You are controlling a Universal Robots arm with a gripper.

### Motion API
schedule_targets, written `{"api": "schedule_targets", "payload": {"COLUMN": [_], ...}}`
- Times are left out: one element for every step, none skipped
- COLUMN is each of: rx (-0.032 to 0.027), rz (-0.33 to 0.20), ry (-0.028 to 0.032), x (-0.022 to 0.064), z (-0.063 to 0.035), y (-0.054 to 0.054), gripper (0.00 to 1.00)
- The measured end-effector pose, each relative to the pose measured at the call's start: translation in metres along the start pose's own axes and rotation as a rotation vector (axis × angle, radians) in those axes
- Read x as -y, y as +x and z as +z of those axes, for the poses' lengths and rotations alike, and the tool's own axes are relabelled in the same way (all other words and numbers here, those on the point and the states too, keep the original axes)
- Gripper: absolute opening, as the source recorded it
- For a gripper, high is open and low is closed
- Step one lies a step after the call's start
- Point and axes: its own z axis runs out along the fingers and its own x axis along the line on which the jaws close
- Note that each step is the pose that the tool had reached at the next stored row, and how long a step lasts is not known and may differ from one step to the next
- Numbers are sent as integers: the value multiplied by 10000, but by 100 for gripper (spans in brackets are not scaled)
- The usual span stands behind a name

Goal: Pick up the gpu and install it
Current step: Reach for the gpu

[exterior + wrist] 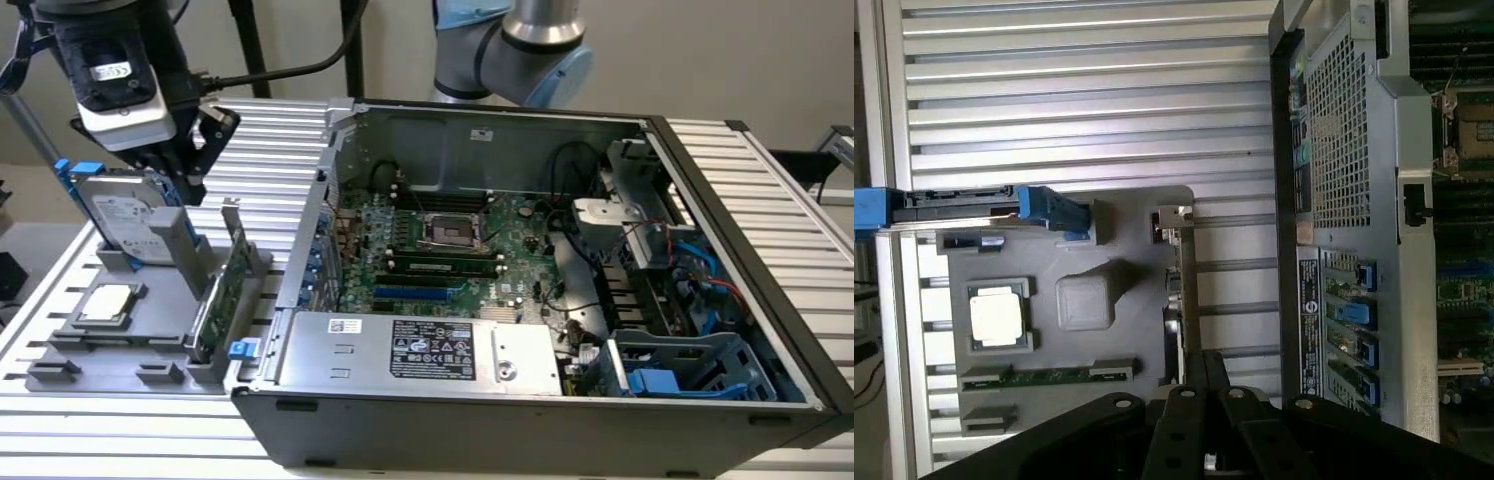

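Our end effector (194, 168), closed and empty, hovers above the gpu (218, 290). The gpu stands on edge in the grey holder (127, 352), beside the computer case (534, 420) on the exterior view's left, its long axis running near-to-far.

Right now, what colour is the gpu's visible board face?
Green; the gpu shows it best in the exterior view.
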Motion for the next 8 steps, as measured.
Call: {"api": "schedule_targets", "payload": {"rx": [-2, -3, -5, -6, -8, -10, -9, -9], "rz": [0, 0, 0, 0, 1, 1, -1, 0], "ry": [2, 3, 5, 5, 7, 10, 21, 21], "x": [25, 51, 76, 104, 131, 157, 173, 174], "z": [1, 2, 3, 5, 5, 4, 4, 5], "y": [11, 21, 30, 39, 47, 55, 61, 63], "gripper": [11, 11, 11, 11, 11, 11, 11, 11]}}
